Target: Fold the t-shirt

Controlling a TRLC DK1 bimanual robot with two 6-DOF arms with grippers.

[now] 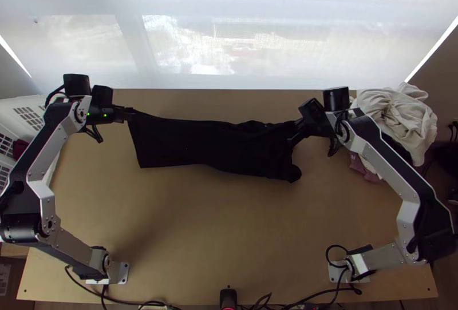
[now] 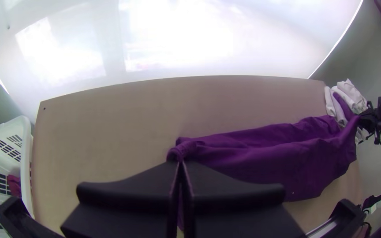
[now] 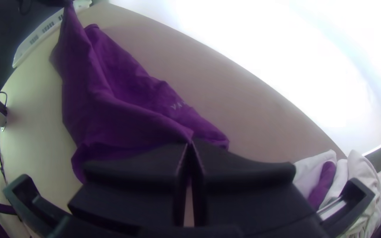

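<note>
Got a t-shirt (image 1: pixel 212 145) strung out sideways over the desk (image 1: pixel 229 224)
So the left end effector (image 1: pixel 130 114) is clamped on a gathered bit at one end, with its fingers closed around the cloth, and the right end effector (image 1: pixel 296 131) has its fingers pinched together on the fabric near the other end. The shirt hangs in a long, kinda creased strip between them, smoother near the left end and more bunched up by the right. There's also a crumpled pile of clothes (image 1: pixel 395 112) at the desk's far right corner, plus a white laundry basket (image 2: pixel 26 167) beside the left edge.
</note>
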